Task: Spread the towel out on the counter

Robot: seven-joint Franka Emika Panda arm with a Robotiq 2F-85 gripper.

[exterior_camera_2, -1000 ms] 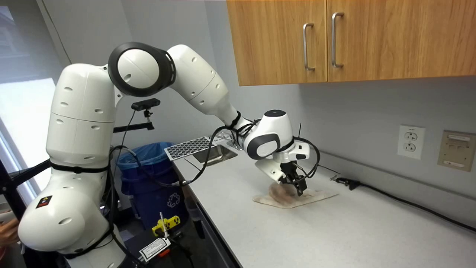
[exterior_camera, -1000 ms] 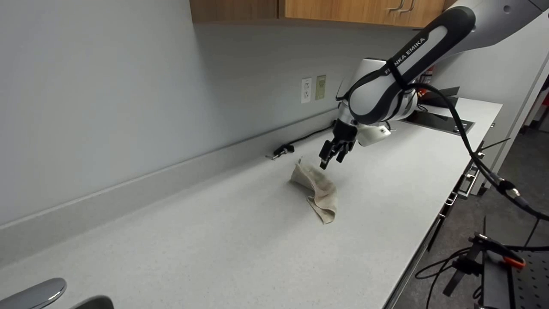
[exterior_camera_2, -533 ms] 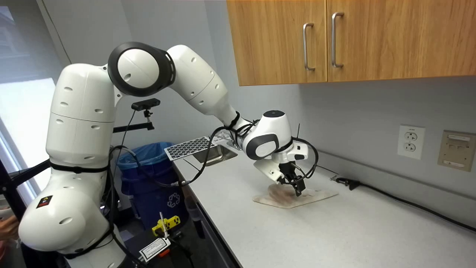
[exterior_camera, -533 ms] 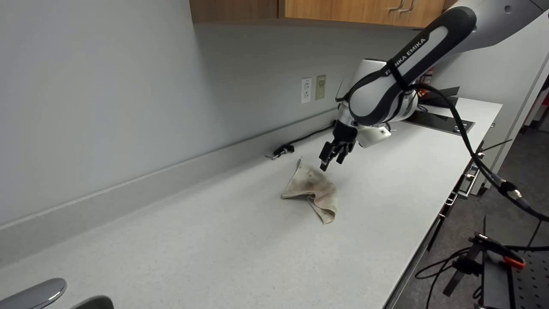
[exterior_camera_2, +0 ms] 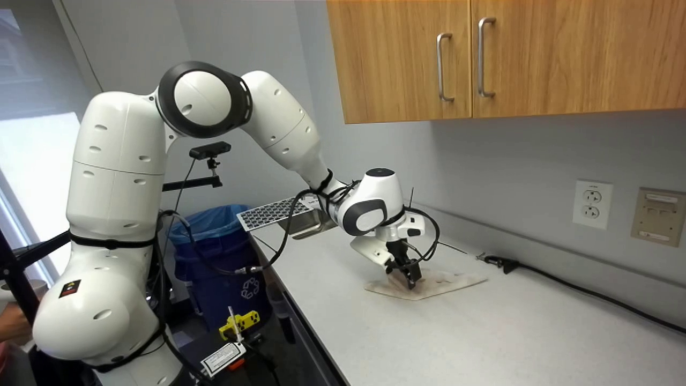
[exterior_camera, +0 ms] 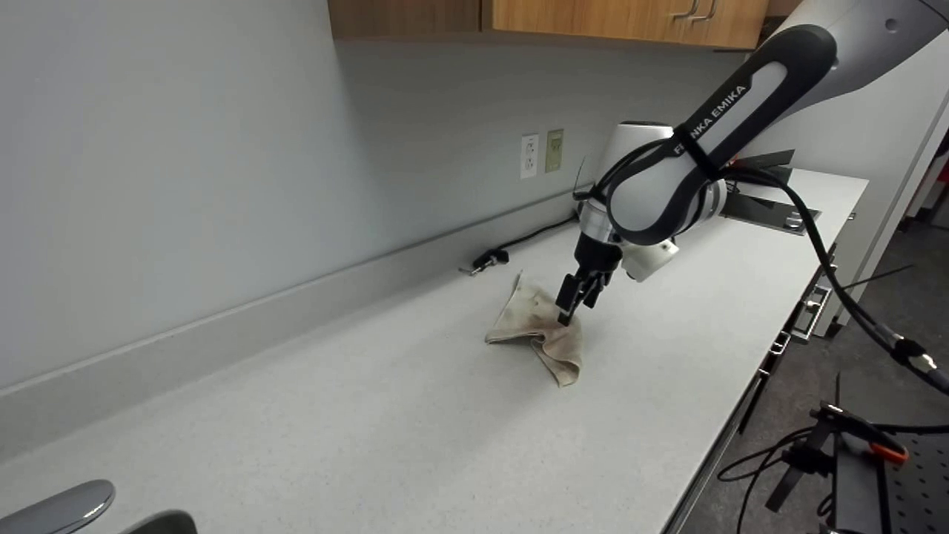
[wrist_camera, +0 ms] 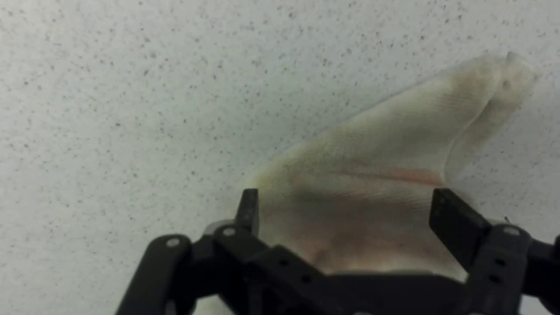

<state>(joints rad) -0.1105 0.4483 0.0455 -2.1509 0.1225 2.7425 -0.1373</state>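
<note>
Well, the beige towel lies rumpled, with reddish-brown patches.

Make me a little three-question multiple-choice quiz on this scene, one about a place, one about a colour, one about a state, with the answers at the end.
1. Where is the towel?
A. On the floor
B. On the counter
C. Inside a cupboard

2. What colour is the bin?
A. Blue
B. Red
C. Yellow

3. How do the jaws of the tool stand?
A. Pressed together
B. Hidden from every view
C. Spread apart

Answers:
1. B, since both exterior views show it lying there.
2. A, since its blue walls show in an exterior view.
3. C, since the wrist view shows a wide gap between them.
</note>
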